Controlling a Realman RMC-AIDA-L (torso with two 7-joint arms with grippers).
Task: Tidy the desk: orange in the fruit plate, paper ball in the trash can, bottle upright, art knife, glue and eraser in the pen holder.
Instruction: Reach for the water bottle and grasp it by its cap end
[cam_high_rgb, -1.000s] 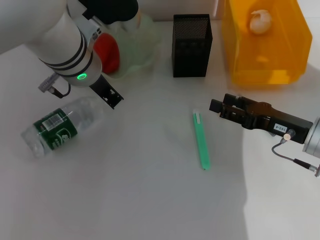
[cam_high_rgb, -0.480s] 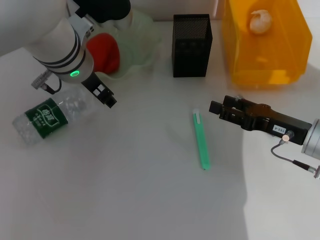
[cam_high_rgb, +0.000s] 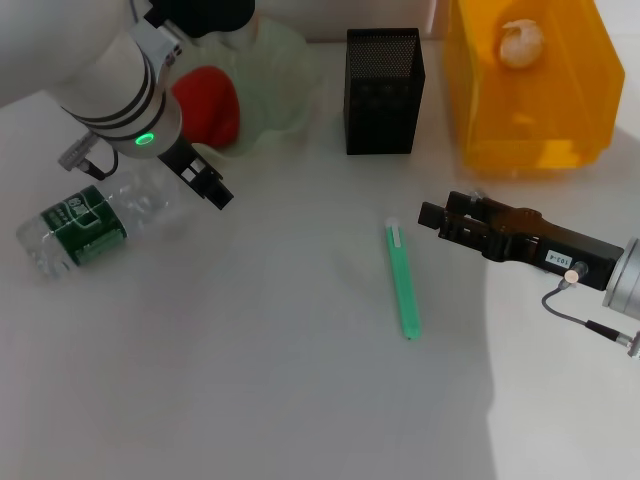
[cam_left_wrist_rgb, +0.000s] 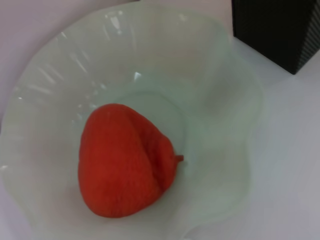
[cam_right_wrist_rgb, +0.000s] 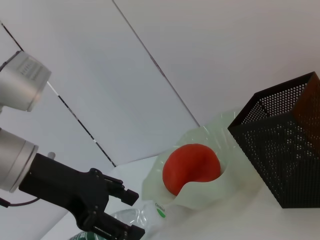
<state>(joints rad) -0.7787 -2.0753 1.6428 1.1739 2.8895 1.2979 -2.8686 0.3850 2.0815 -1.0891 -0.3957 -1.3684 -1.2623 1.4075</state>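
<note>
The bottle (cam_high_rgb: 80, 228) lies on its side on the desk (cam_high_rgb: 250, 380) at the left. My left gripper (cam_high_rgb: 200, 186) is open at its clear upper part, and the cap is hidden under the arm. The orange (cam_left_wrist_rgb: 122, 160) rests in the fruit plate (cam_left_wrist_rgb: 220, 90). The paper ball (cam_high_rgb: 520, 42) lies in the trash can (cam_high_rgb: 530, 130). A green art knife (cam_high_rgb: 402, 280) lies mid-desk, below the pen holder (cam_high_rgb: 383, 95). My right gripper (cam_high_rgb: 432, 212) hovers open just right of the knife's top end. Glue and eraser are out of view.
The fruit plate (cam_high_rgb: 285, 70), pen holder and trash can stand in a row along the desk's far edge. The left forearm (cam_high_rgb: 120, 90) reaches over the plate's left side.
The left arm swung left and toward the back, and the bottle moved left with it, turning so a different face of its label shows. The right arm and knife stayed put.
</note>
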